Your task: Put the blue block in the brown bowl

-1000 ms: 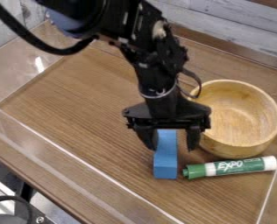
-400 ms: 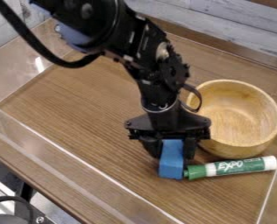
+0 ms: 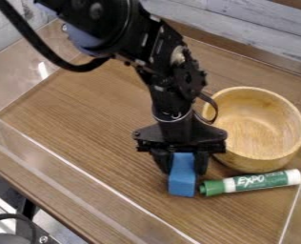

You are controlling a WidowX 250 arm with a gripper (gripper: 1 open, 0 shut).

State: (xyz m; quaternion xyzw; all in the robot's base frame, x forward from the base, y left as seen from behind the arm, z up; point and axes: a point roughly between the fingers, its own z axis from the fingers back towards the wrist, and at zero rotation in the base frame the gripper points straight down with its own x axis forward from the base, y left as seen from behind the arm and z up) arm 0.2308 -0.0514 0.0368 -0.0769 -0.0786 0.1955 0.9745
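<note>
The blue block (image 3: 181,175) lies flat on the worktop (image 3: 77,114) close to its near edge, toward the right, and has not yet been lifted. Its right end sits just beside, perhaps touching, the green cap of the Expo marker (image 3: 249,182), which lies along the same near edge. The brown bowl (image 3: 257,123) stands behind the marker near the right edge, and its inside looks empty.

The tool (image 3: 180,155) hangs almost straight down over the far end of the block, with a jaw on either side of it. The jaws stand apart around the block, but whether they already press its sides cannot be told from this view; the grasp looks to be at the closing stage rather than secured.

So the approach appears done, and what is left is the larger part: to clench on the block, raise it, carry it back and to the right over the bowl's rim, and let go.

The fingertips are dark and merge with the block's shadow, so the contact is hard to read. The far end of the block is hidden under the tool, and the arm's upper part is cut off at the top-left.
</note>
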